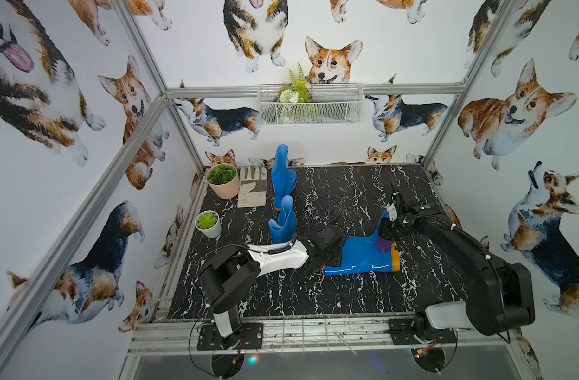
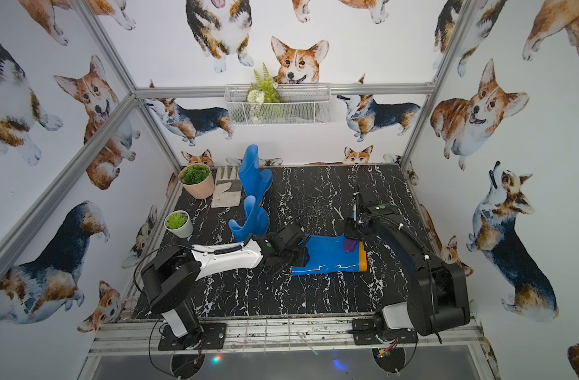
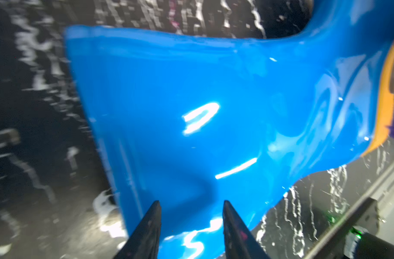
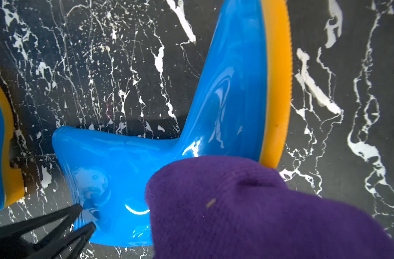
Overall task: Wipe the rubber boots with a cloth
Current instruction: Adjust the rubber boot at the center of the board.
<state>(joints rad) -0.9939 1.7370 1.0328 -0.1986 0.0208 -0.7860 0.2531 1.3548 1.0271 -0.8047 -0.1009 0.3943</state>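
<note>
Between the left gripper's [image 3: 191,204] parted jaws lies the cuff of a toppled boot [image 1: 360,256], though whether they pinch it I cannot tell; at its heel the right gripper [image 1: 388,237] is clamped on the cloth [image 4: 247,201]; beyond the left gripper one standing boot [image 1: 283,223] rises, another boot [image 1: 281,174] behind that.

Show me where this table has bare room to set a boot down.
Bare: the far middle of the table, between the far boot and the right arm; also the near strip between the lying boot and the front rail. Crowded: the far left, with pink pot, white pot, glove and nearer boot; the middle, under the left arm.
</note>
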